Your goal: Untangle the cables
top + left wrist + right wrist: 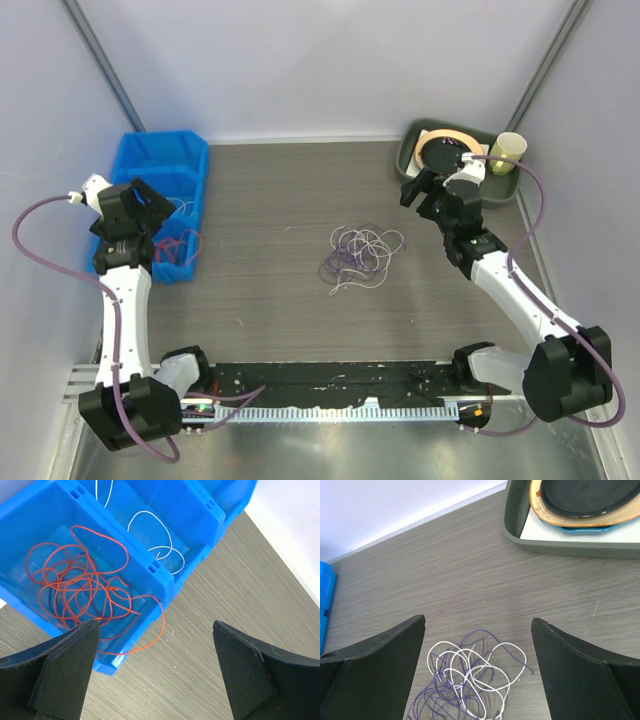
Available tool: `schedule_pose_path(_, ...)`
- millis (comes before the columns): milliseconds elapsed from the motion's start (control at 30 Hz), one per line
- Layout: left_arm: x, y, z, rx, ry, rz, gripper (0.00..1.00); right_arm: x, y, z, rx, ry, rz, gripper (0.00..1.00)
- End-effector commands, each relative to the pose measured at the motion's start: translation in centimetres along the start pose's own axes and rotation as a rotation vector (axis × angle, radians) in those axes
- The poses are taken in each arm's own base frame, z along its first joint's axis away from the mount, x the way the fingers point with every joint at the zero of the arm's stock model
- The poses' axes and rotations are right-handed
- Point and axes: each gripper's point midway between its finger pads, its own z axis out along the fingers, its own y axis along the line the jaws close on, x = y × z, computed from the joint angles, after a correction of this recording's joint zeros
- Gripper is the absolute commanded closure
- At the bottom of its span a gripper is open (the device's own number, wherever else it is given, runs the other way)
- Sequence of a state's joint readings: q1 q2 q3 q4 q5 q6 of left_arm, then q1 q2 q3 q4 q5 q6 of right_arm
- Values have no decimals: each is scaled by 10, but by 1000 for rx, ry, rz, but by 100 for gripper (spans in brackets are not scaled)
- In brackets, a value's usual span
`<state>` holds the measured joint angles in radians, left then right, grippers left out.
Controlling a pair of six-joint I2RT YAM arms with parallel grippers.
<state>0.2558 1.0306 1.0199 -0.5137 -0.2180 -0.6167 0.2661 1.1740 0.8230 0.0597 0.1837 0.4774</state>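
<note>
A loose tangle of thin white and purple cables (362,254) lies mid-table; it also shows in the right wrist view (475,680). My right gripper (477,625) is open and empty, above and behind the tangle, at the table's back right (420,190). Orange-red cables (82,587) lie heaped in the near compartment of the blue bin (165,580), one loop hanging over its rim onto the table. A white cable (152,537) lies in the compartment beside it. My left gripper (155,630) is open and empty above the bin's corner, at the far left (150,215).
The blue bin (165,200) stands at the table's left edge. A grey tray (415,160) holding plates sits at the back right, with a pale yellow cup (506,152) also in it. Grey walls close in the sides and back.
</note>
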Motion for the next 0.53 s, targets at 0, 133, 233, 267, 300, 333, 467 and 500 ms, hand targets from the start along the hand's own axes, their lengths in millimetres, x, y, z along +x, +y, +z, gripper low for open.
schedule_pose_path(0, -4, 0, -5, 5, -23, -34, 0, 4, -8, -11, 28, 14, 3, 7)
schedule_pose_path(133, 0, 14, -7, -58, -20, -39, 0, 7, -6, -18, 9, 37, 4, 7)
schedule_pose_path(233, 3, 16, -6, -68, -15, -44, 0, 4, -4, -21, 1, 24, 5, 7)
schedule_pose_path(267, 2, 16, -7, -73, -18, -46, 0, 3, -4, -23, -2, 19, 5, 7)
schedule_pose_path(300, 3, 17, -7, -76, -15, -48, 0, 4, -5, -24, -2, 17, -1, 7)
schedule_pose_path(333, 3, 18, -7, -81, -15, -50, 0, 5, -6, -24, -1, 16, -3, 7)
schedule_pose_path(467, 1, 21, -6, -103, -18, -55, 0, 4, -4, -24, -24, -2, -9, 7)
schedule_pose_path(500, 1, 23, -6, -114, -22, -53, 0, 1, -2, -25, -29, -13, -5, 7)
